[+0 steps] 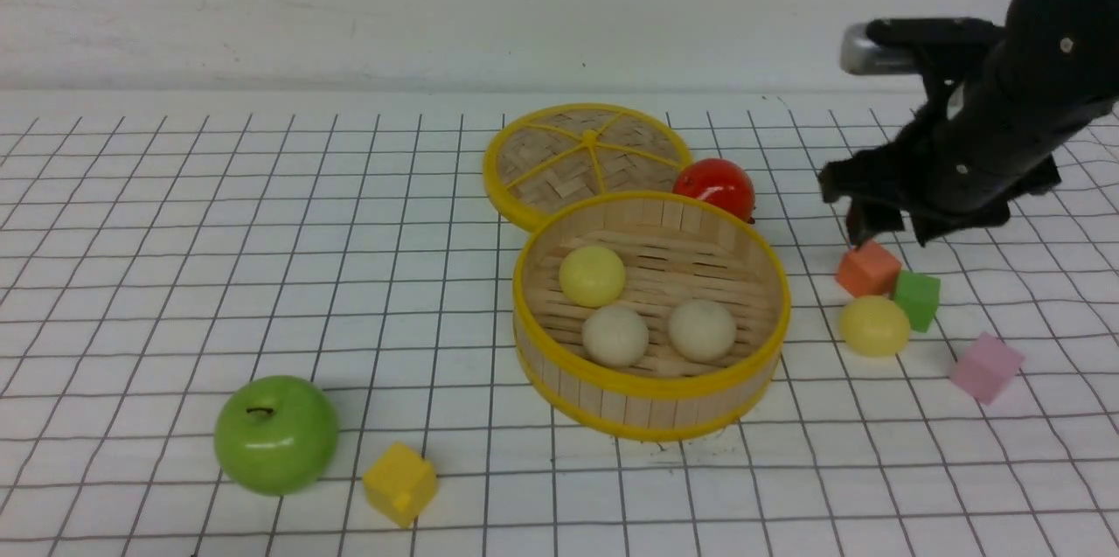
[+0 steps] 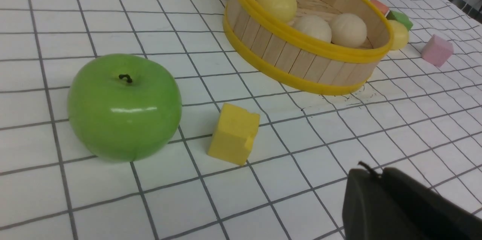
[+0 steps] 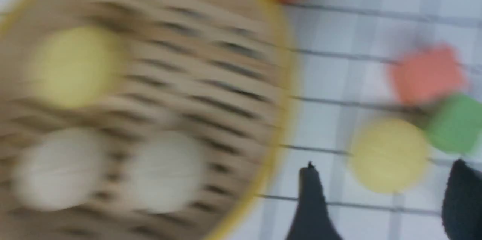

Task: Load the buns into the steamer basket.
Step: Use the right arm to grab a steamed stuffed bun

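Note:
The steamer basket (image 1: 651, 395) stands mid-table and holds three buns: a pale yellow one (image 1: 592, 275) and two off-white ones (image 1: 615, 335) (image 1: 702, 330). The fourth bun, pale yellow (image 1: 874, 325), lies on the table to the basket's right, touching a green cube. My right gripper (image 1: 883, 229) hovers open and empty above and behind that bun; in the blurred right wrist view the bun (image 3: 388, 155) lies just ahead of the spread fingers (image 3: 310, 198). My left gripper (image 2: 371, 172) is shut and empty, low near the table's front, out of the front view.
The woven lid (image 1: 587, 159) lies behind the basket with a red apple (image 1: 714, 187) beside it. An orange cube (image 1: 867, 268), a green cube (image 1: 916, 298) and a pink cube (image 1: 985, 367) crowd the loose bun. A green apple (image 1: 276, 433) and yellow cube (image 1: 399, 483) sit front left.

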Robot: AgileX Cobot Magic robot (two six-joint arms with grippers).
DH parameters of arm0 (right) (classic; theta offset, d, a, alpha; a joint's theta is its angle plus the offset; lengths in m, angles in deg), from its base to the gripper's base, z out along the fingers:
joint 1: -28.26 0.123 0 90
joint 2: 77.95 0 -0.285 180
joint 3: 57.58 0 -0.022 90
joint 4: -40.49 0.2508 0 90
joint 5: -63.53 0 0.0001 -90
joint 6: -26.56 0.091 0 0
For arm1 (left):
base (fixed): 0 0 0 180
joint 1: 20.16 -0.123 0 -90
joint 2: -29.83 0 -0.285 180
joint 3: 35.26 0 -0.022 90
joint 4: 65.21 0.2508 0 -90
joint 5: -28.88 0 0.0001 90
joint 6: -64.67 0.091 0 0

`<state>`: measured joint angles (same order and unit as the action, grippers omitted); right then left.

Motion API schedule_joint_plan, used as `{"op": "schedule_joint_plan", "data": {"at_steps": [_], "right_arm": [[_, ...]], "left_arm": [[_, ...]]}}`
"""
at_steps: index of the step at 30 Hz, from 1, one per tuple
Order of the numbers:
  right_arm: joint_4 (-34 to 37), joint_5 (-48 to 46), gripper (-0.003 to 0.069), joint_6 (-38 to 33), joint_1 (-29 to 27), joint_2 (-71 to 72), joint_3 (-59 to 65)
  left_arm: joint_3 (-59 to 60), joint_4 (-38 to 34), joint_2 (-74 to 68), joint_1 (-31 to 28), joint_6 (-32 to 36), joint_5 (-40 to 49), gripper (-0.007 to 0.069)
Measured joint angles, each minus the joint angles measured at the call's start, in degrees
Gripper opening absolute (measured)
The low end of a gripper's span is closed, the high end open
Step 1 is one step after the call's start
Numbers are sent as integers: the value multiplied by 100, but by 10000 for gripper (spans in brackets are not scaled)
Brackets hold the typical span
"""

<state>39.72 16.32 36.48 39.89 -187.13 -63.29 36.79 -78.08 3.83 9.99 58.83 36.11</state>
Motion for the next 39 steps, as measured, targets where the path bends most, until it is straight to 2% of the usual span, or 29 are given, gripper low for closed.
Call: {"op": "schedule_joint_plan", "data": {"at_steps": [4, 15, 26, 29, 36, 39], "right_arm": [[120, 67, 342, -12, -272, -603, 68], [386, 906, 332, -57, -530, -1101, 68], [454, 1029, 299, -110, -530, -1335, 68], [454, 1043, 244, -176, -530, -1340, 68], [482, 898, 20, -515, -530, -1313, 68], [617, 736, 2, -603, -517, -1112, 68]], "left_arm": [[0, 0, 0, 0, 0, 0, 48], [0, 0, 0, 0, 0, 0, 59], [0, 0, 0, 0, 0, 0, 74], [0, 0, 0, 0, 0, 0, 75], [0, 0, 0, 0, 0, 0, 76], [0, 0, 0, 0, 0, 0, 76]]}}
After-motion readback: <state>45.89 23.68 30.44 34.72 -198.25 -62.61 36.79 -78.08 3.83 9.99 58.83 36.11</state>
